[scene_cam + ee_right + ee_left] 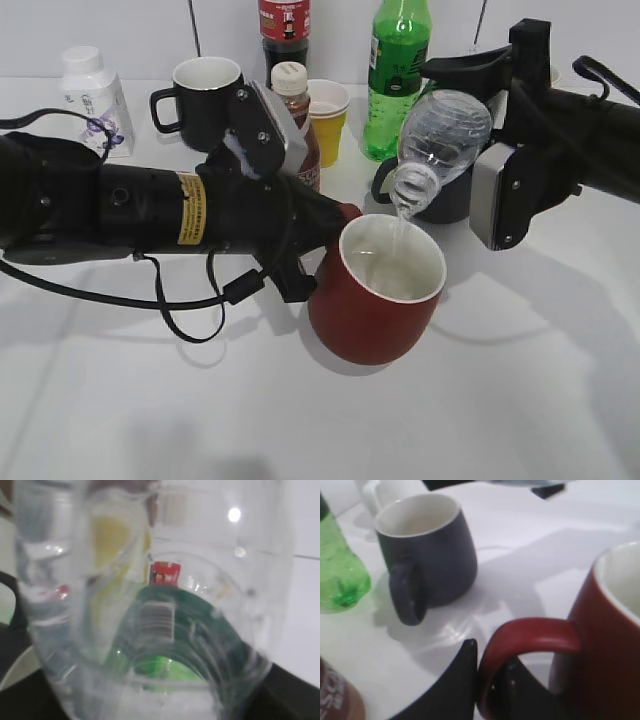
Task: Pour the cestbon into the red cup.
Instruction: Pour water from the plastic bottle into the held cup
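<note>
My left gripper [490,690] is clenched on the handle of the red cup [375,295], one dark finger [455,680] on each side of the red loop in my left wrist view. The cup is held above the white table [320,420] at the centre of the scene, with my left arm reaching in from nine o'clock. Its white inside already holds some water.

My right gripper [480,140] comes in from two o'clock and grasps the cestbon [440,135], its fingers spread around the clear body. The bottle is tipped far over, mouth down and toward eight o'clock, just above the cup's rim at its twelve o'clock side. A thin stream of water [400,230] runs from the mouth into the cup. In my right wrist view the ribbed clear body [150,605] fills almost everything, with its dark green label and a barcode seen through the plastic.

Behind the red cup, at one o'clock, sits a dark blue-grey mug [427,555], partly hidden by the bottle. A bright green soda bottle [397,75] stands at twelve o'clock, with a yellow cup [328,120] and a brown tea bottle [297,125] toward eleven, a black mug [200,100] at ten, and a small white bottle [92,100] farther along toward ten.
</note>
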### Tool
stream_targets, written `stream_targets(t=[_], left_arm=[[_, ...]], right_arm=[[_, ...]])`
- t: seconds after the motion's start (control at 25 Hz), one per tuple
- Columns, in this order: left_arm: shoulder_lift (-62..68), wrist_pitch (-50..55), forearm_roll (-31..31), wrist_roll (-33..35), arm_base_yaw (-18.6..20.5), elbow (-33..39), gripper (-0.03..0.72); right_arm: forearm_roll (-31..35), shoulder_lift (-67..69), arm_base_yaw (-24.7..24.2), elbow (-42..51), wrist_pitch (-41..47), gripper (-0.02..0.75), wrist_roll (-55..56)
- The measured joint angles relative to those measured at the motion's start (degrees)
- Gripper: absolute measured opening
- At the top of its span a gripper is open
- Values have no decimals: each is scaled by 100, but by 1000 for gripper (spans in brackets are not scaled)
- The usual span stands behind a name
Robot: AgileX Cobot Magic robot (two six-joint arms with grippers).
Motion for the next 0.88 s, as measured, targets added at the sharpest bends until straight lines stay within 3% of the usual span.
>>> stream_targets(t=[0.48, 0.88], left_arm=[[0, -443, -833, 5, 147, 0, 59], [-208, -487, -997, 5, 543, 2, 59]], right_arm=[[0, 0, 0, 0, -86, 468, 2387], [318, 0, 0, -353, -378, 468, 5729]])
